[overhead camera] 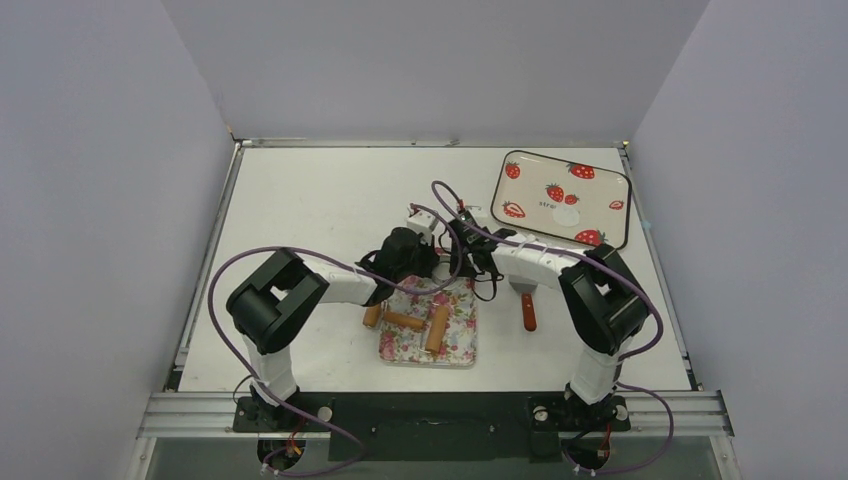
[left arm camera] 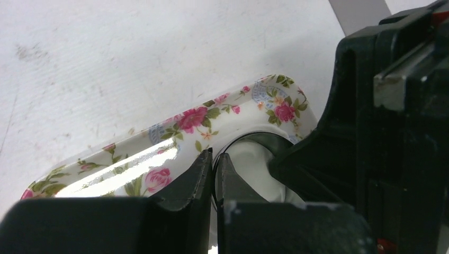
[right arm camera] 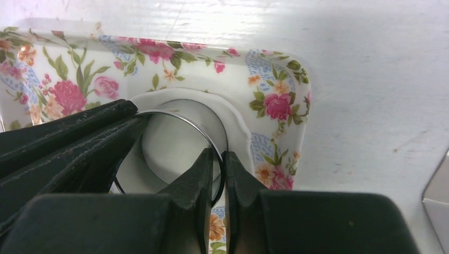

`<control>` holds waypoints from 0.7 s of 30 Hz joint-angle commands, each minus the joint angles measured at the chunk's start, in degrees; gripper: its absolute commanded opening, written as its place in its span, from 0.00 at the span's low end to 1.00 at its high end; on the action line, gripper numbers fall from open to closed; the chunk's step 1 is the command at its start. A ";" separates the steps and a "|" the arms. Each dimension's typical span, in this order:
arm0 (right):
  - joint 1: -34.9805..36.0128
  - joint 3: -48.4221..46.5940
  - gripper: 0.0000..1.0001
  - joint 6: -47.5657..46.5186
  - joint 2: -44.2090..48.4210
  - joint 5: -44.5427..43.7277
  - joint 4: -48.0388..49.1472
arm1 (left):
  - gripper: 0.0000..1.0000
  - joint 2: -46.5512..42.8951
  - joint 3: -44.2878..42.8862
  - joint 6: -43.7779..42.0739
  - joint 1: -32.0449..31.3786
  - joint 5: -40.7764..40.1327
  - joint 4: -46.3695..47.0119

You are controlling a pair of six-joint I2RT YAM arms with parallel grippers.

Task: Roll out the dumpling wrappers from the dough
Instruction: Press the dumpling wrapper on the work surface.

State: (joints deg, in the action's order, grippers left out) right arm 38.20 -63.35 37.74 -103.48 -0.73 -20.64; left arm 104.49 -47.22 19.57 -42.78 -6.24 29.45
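White bench [overhead camera: 320,190] lies under all the things you are working with. Your right claw [right arm camera: 218,159] is pressed together on the thin rim of the silver ring [right arm camera: 204,132], pinching it. Your left claw [left arm camera: 214,159] is pressed together too. It looks to be pinching the same ring at another spot.

The ring sits flat on the dough [right arm camera: 174,145]. The dough is a soft white patch that pokes out a little past the ring's far edge. So it is right under both claws, not off to one side. It lies in a far corner of the flower tray [right arm camera: 275,106], close to the tray's rim.

Farther out, a brown roller [overhead camera: 437,328] lies on the near half of that tray, with others close by. Farther still, off to the far right, the strawberry tray [overhead camera: 535,180] holds one round white wrapper [overhead camera: 566,214]. That tray is on your right arm's side, so the right arm is nearer to it.

I think the next move goes straight up or straight down. Keep both claws level, or the ring may tip and tear the dough.
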 commanded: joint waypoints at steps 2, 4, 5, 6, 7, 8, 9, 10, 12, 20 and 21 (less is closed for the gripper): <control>3.58 3.79 0.00 3.02 -1.13 7.57 -7.71 | 0.00 7.20 -3.34 -3.44 3.18 -1.50 -8.38; 2.00 0.64 0.00 0.80 -3.21 7.88 -8.71 | 0.00 6.41 -2.02 -1.01 2.66 -2.50 -11.54; 0.75 -2.95 0.00 -0.27 -5.08 7.91 -10.86 | 0.00 5.46 -0.71 -0.14 2.23 -2.96 -12.85; 0.26 -4.87 0.00 -2.29 -6.00 7.69 -12.12 | 0.00 4.76 0.10 1.61 1.99 -3.90 -15.02; -0.79 -8.79 0.00 -3.18 -7.91 7.72 -14.51 | 0.00 3.31 2.00 2.40 1.36 -4.15 -15.99; -1.51 -12.14 0.00 -4.51 -8.82 8.01 -16.64 | 0.00 2.41 3.95 3.89 0.68 -4.20 -17.76; -1.79 -13.42 0.00 -4.91 -10.66 8.68 -17.38 | 0.00 0.53 4.80 5.26 0.29 -4.08 -18.51; -2.07 -15.36 0.00 -5.38 -11.51 8.93 -18.52 | 0.00 -0.34 6.40 5.76 -0.47 -3.66 -19.79; -1.92 -16.79 0.00 -5.41 -13.69 9.34 -19.30 | 0.00 -2.62 8.15 6.01 -1.59 -3.77 -20.41; 2.40 -5.02 0.00 1.59 -8.41 7.45 -16.59 | 0.00 1.66 7.05 -0.36 2.25 -2.10 -8.19; 2.89 -3.88 0.00 3.12 -7.79 7.77 -16.30 | 0.00 2.51 5.73 -1.65 2.83 -1.34 -7.70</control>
State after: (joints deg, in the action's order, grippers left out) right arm 38.00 -76.14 34.20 -111.59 5.19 -32.21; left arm 99.94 -41.28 22.98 -42.19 -9.63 29.63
